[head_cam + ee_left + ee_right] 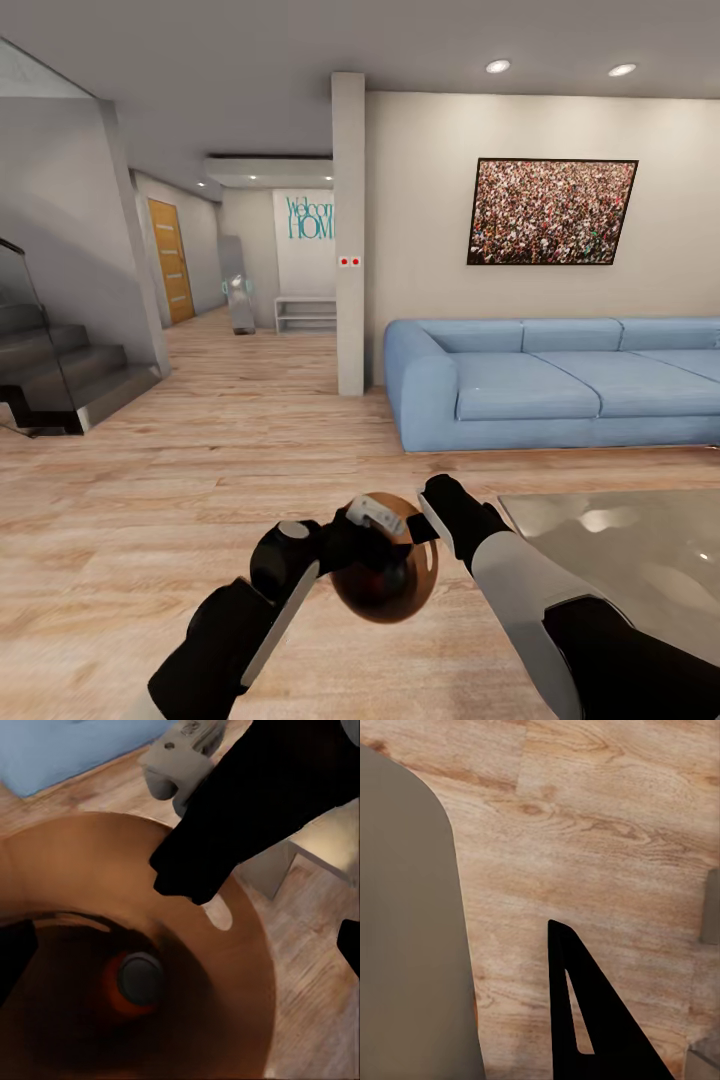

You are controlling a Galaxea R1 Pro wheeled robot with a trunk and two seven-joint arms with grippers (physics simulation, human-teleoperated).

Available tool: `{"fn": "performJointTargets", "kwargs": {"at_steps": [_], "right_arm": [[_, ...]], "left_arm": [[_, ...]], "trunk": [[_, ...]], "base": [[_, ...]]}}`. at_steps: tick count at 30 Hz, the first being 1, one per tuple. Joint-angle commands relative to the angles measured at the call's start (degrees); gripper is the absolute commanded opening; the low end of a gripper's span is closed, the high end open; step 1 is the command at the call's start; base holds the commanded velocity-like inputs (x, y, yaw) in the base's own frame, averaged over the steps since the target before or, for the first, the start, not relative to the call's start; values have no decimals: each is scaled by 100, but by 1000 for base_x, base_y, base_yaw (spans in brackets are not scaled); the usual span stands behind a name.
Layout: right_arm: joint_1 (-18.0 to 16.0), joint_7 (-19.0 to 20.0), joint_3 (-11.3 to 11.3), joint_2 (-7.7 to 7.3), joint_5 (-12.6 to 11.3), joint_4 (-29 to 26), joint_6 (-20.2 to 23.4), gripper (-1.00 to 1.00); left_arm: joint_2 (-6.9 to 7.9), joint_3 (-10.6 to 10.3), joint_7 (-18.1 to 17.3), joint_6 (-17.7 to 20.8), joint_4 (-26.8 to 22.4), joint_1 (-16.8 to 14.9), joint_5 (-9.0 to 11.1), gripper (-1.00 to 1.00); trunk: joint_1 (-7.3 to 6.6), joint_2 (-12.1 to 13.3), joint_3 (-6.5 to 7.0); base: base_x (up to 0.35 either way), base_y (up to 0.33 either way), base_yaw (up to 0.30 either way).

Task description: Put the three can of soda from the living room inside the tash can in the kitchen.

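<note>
The tash can (400, 590) hangs tilted over the wood floor in front of me, its coppery-brown inside facing the head camera. My right gripper (378, 522) is shut on its rim. In the right wrist view one black finger (585, 1020) lies outside the pale grey-beige wall (405, 930). My left gripper (340, 555) is over the bin's mouth, open, and its camera looks down into the tash can (247, 967). An orange can of soda (135, 982) with a dark top lies at the bottom. The right gripper (191, 881) reaches over the rim there.
I am in the living room. A light-blue sofa (560, 385) stands ahead on the right, with a glossy low table (630, 560) near my right arm. A pillar (350, 240) and a hallway lie ahead, with stairs (60, 370) at the left.
</note>
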Motion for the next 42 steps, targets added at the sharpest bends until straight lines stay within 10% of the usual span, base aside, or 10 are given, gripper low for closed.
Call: {"fn": "performJointTargets", "kwargs": {"at_steps": [1, 7, 19, 36, 42], "right_arm": [[-3, 1, -12, -1, -43, -4, -3, -100], [-3, 1, -17, -22, -36, -2, -10, -100], [-2, 1, -39, -57, -34, -4, -23, -100], [-2, 8, -81, -155, -66, -13, -76, -100], [0, 61, -87, -312, -95, -7, -93, -100]], "left_arm": [[3, 1, 0, 51, -122, 46, -8, 100], [28, 12, -6, 229, -586, 382, -12, 100], [898, 234, -29, 90, -767, 635, -13, 100], [1077, 2958, 9, -1177, -550, 1182, -15, 100], [1083, 3222, 8, -2186, 378, 1231, -27, 100]], "trunk": [[0, 0, 1], [0, 0, 1], [0, 0, 1], [0, 0, 1], [0, 0, 1]], "base": [[0, 0, 0], [0, 0, 0], [0, 0, 0], [0, 0, 0], [0, 0, 0]]}}
